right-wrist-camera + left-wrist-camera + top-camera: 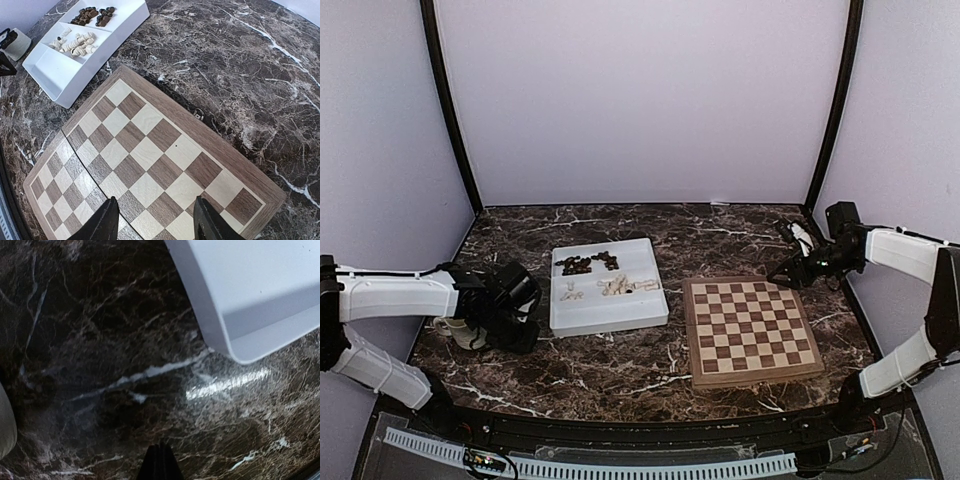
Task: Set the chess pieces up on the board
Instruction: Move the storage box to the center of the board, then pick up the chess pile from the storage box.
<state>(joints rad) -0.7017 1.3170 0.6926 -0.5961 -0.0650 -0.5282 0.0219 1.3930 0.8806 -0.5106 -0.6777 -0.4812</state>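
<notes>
Marble, dark brown with white veins, makes up the table (720,235) on which everything rests. A square wooden board (750,330) with tan and dark brown checks lies flat on the right side, and none of its squares carries a piece. Left of it, with a strip of bare marble between them, sits a white divided tray (610,322). All the chess pieces are in this tray. The dark brown pieces (586,265) are heaped in the far compartment, and the cream pieces (611,287) lie jumbled in the compartment just in front of it. The nearest and largest part of the tray holds nothing.

At the far right corner of the board, the right end effector (157,222) hangs in the air. Its wrist camera looks down across the checks toward the tray. The two dark fingers (106,222) stand well apart, released, with nothing between them.

On the left, the left end effector (160,462) sits low over the marble, just beside the near left corner of the tray. In its wrist view the finger tips show as one narrow dark wedge with only a thin seam between them. They are clenched together and grasp nothing. A cream mug (460,332) stands close to the left arm and is partly hidden by it in the overhead view. Only a pale sliver of it shows at the left edge of the left wrist view.
</notes>
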